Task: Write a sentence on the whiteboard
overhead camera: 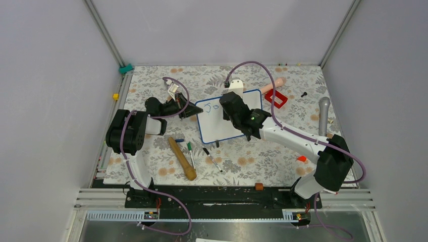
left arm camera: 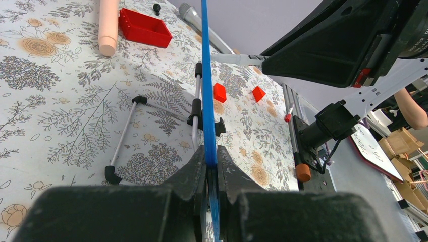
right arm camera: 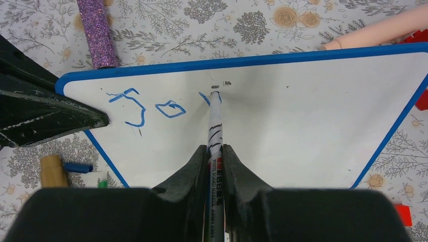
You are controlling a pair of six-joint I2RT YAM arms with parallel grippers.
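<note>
The whiteboard (overhead camera: pixel 212 126), white with a blue frame, stands tilted on the floral table; it also shows in the right wrist view (right arm camera: pixel 303 116). Blue letters "J o" (right arm camera: pixel 146 108) and the start of a third stroke sit at its top left. My left gripper (left arm camera: pixel 211 156) is shut on the board's blue left edge (left arm camera: pixel 206 75). My right gripper (right arm camera: pixel 215 151) is shut on a whiteboard marker (right arm camera: pixel 215 126), its tip touching the board just right of the "o". In the top view the right gripper (overhead camera: pixel 234 108) covers the board's middle.
A wooden mallet (overhead camera: pixel 182 159), loose markers (overhead camera: pixel 191 151) and a pen (overhead camera: pixel 212 159) lie in front of the board. A red box (overhead camera: pixel 276 97), a pink cylinder (overhead camera: pixel 272 85) and a grey microphone (overhead camera: pixel 323 116) lie at the right. A glittery purple tube (right arm camera: pixel 96 33) lies behind the board.
</note>
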